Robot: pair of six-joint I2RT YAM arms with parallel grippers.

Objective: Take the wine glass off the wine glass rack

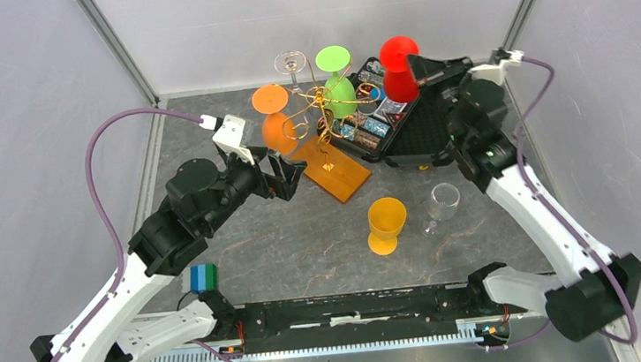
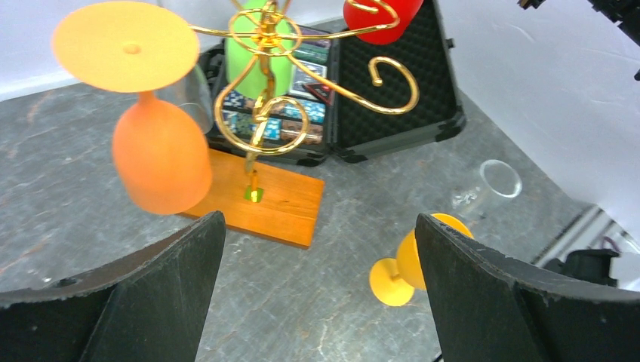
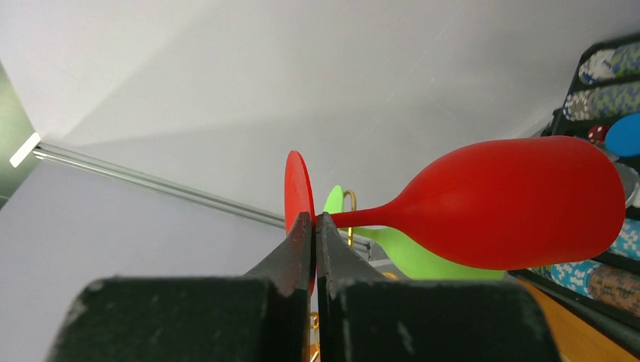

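Observation:
The gold wire wine glass rack [image 1: 321,114] stands on its orange-brown wooden base [image 1: 334,170]. A red wine glass [image 1: 399,80] hangs upside down just right of the rack's arms, over the black case; my right gripper [image 1: 413,62] is shut on the edge of its round foot [image 3: 297,188]. An orange glass [image 1: 273,114], a green glass [image 1: 338,91] and a clear glass [image 1: 291,64] hang on the rack. My left gripper [image 1: 286,175] stands open and holds nothing, high above the table, near the orange glass [image 2: 158,154].
An open black case [image 1: 401,129] of coloured chips lies right of the rack. A yellow glass [image 1: 386,223] and a clear glass [image 1: 443,205] stand upright on the grey table in front. White walls close in the back and sides.

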